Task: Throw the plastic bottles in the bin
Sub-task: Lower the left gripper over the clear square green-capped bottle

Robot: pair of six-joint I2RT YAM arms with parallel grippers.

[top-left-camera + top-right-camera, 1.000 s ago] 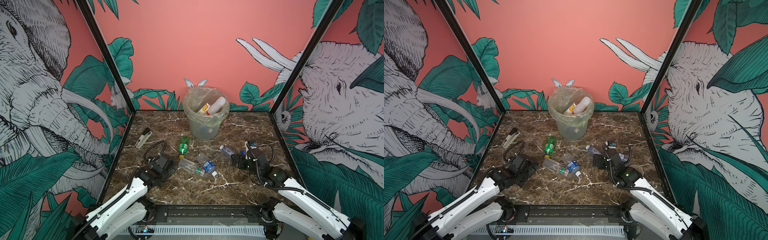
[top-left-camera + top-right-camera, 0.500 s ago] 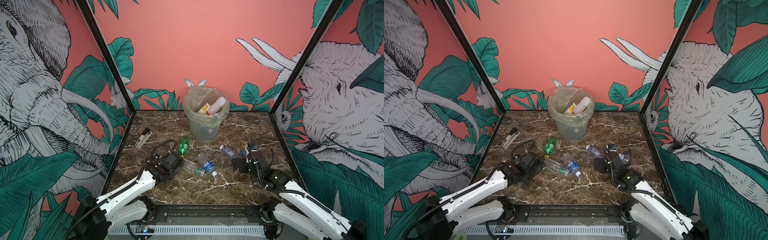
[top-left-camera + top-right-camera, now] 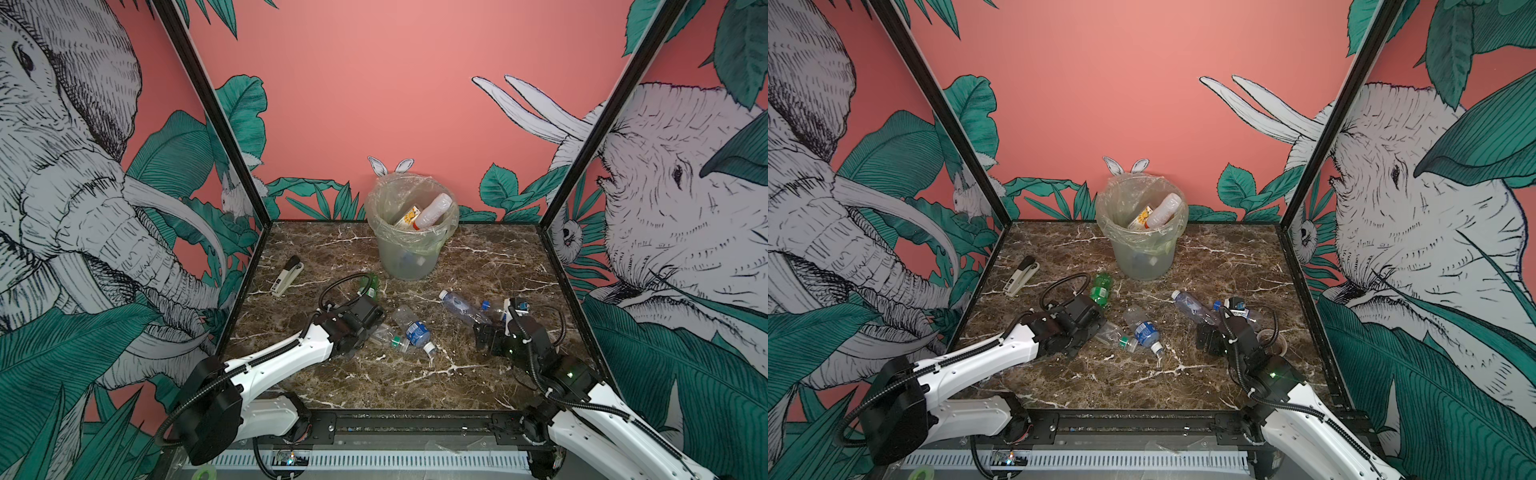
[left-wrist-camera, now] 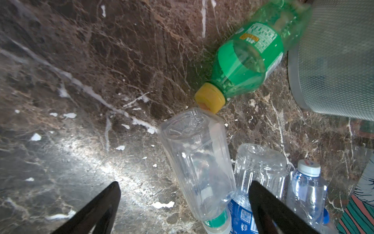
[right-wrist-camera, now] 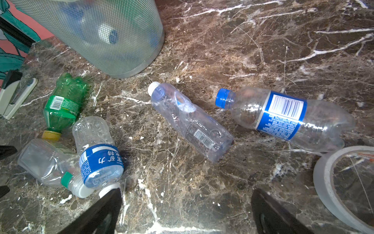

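5 bottles (image 5: 190,119) on desk (image 3: 415,382) — 1 green, 4 clear; more in 1 bin (image 3: 409,257), can't count. 1 stapler (image 3: 286,275), 1 tape roll (image 5: 344,188).

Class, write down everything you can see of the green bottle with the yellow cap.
The green bottle is see-through green plastic with a yellow cap and a green label bearing a barcode. It looks empty. It lies on its side on the marble table, base toward the bin, cap seemingly touching the bottom of a clear bottle. Nothing grips it.
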